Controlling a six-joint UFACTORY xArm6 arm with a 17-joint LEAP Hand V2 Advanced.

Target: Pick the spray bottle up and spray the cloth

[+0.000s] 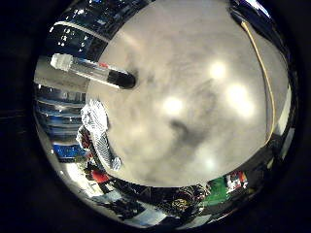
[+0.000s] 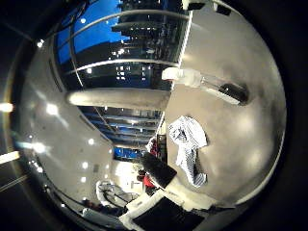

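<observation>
Grey table point(image 1: 204, 111) spreads below the palm; spray bottle point(image 1: 92, 71) stands upright near its edge; crumpled striped cloth point(image 2: 188, 144) lies nearby, apart; hand's fingers unseen, state unclear.

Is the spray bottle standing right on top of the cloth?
No, the spray bottle stands on the bare table, apart from the crumpled cloth lying beside it.

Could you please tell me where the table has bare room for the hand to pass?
Most of the table is bare: the wide stretch away from the bottle and cloth. A narrower gap lies between those two. It is crowded only along the edge where both sit.
</observation>
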